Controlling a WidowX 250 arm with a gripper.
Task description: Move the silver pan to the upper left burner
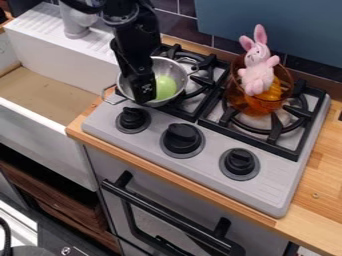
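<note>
The silver pan [176, 69] is at the left part of the stove [270, 196], over its left grate, with a green thing [165, 87] inside. The black claw [143, 94] hangs down over the pan's near left side; whether it is spread or pressed together, I cannot tell. Over the stove's right grate is an amber see-through bowl [235, 96], holding a pink plush rabbit [257, 72] and something orange [272, 92]. Three black knobs [182, 138] line the stove's front, a white sink [48, 136] lies to its left, and the wooden surface [325, 175] extends to its right.
</note>
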